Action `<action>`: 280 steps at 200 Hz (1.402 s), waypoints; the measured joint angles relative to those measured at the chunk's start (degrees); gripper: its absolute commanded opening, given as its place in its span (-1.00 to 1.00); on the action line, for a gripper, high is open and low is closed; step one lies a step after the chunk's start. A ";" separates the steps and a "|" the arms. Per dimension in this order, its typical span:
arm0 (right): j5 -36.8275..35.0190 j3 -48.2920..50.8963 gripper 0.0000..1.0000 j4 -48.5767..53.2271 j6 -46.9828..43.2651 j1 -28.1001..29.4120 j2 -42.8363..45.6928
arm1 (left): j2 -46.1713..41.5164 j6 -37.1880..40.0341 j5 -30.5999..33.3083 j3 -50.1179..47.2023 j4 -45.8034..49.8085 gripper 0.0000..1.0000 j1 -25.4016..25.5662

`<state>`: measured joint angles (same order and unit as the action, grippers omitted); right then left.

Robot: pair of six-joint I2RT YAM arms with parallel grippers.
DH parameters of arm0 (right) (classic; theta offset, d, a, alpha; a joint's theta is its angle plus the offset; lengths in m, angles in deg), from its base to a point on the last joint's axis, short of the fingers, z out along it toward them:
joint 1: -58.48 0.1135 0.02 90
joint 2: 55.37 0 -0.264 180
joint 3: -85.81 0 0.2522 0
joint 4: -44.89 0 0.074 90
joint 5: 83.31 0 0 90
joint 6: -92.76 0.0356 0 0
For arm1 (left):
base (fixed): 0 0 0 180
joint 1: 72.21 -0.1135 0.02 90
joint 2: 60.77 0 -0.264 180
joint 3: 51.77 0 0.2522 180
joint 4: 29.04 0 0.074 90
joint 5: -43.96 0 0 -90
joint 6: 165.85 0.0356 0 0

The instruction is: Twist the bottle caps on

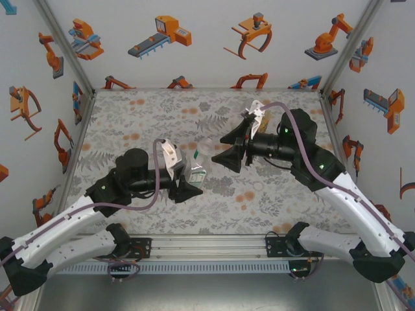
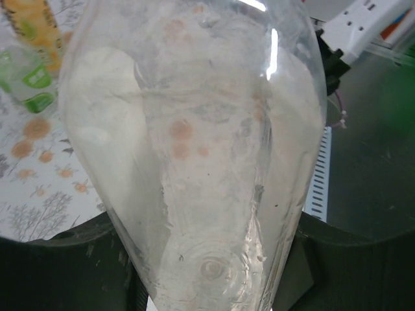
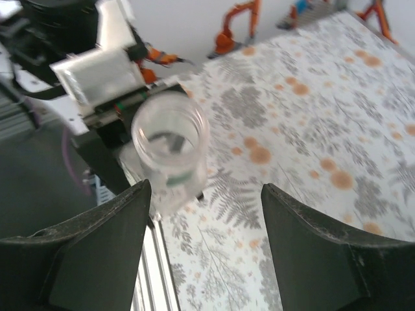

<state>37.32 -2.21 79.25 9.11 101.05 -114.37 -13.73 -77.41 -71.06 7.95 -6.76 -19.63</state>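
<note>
My left gripper (image 1: 189, 179) is shut on the colourless clear bottle (image 1: 200, 162), which is tilted with its neck toward the right arm. In the left wrist view that bottle (image 2: 194, 142) fills the space between the dark jaws of the left gripper (image 2: 207, 259). My right gripper (image 1: 227, 148) stands open just right of the bottle's neck. In the right wrist view the clear bottle's neck carries a clear cap and sits just beyond the left finger of the right gripper (image 3: 206, 194). The amber bottle (image 2: 39, 26) and the green bottle (image 2: 29, 78) stand together further back.
A floral cloth covers the table (image 1: 142, 123). Patterned enclosure walls close in the left, right and back. An aluminium rail (image 1: 207, 249) runs along the near edge between the arm bases. A white camera mount sits on the right gripper.
</note>
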 measured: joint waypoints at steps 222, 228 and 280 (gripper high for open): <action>-33.92 25.99 0.01 17.46 26.49 -14.80 -8.70 | 0.92 -4.87 3.65 -2.01 0.07 -0.97 -2.75; -33.92 26.05 0.02 17.29 26.43 -15.04 -9.46 | 0.92 -4.98 3.69 -2.01 0.07 -0.97 -2.75; -33.73 27.15 0.04 14.88 26.34 -16.26 -15.87 | 0.92 -5.22 4.26 -2.01 0.07 -0.97 -2.75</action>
<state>3.60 24.93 94.13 35.45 84.79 -130.24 -12.81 -82.63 -66.79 5.94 -6.70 -22.39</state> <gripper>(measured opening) 0.520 0.549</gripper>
